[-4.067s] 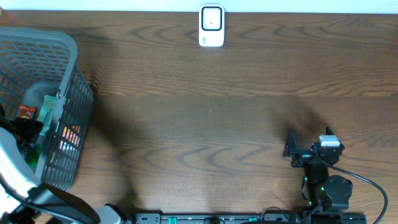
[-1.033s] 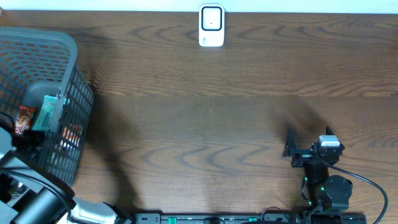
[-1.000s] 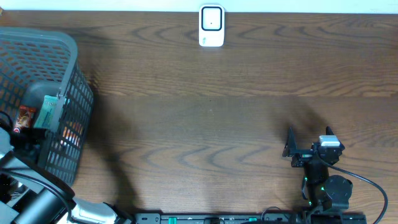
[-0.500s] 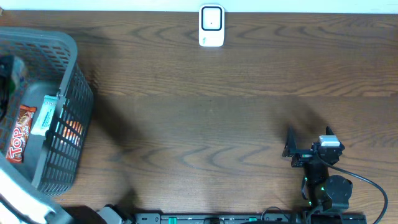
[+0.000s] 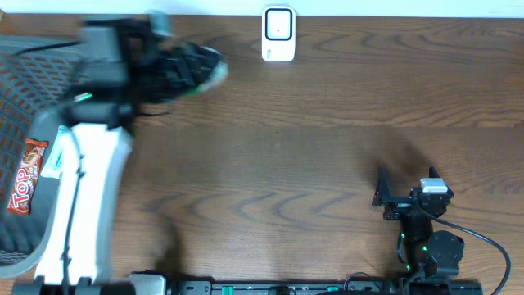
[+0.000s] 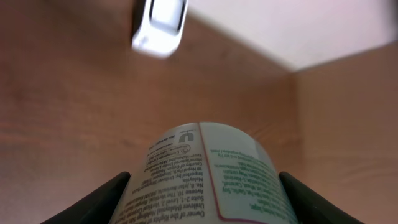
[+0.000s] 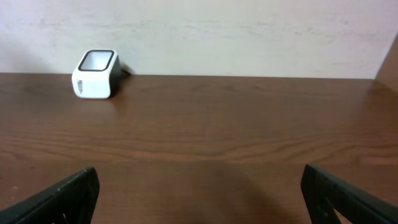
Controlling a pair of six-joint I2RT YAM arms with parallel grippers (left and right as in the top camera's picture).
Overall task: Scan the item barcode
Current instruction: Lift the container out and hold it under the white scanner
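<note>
One wooden table (image 5: 311, 123) fills the overhead view; at its left edge stands a grey mesh basket (image 5: 24, 238), partly hidden by the white left arm (image 5: 86, 205), which reaches up the table toward the far side; the black right arm (image 5: 430, 246) sits at the near right corner, well apart from everything else; the right gripper (image 7: 202, 196) is spread wide with nothing between its fingers, only bare wood ahead of it; the left gripper (image 6: 202, 208) is clamped on a labelled container (image 6: 205, 162), white and green with fine print, one finger against each side; the container is off the table, blurred in the overhead view, just left of the white barcode scanner (image 5: 278, 34) at the far edge; from the left wrist the scanner shows beyond the container's rounded end, up and to the left; a red Top snack bar (image 5: 24, 176) lies in the basket.
</note>
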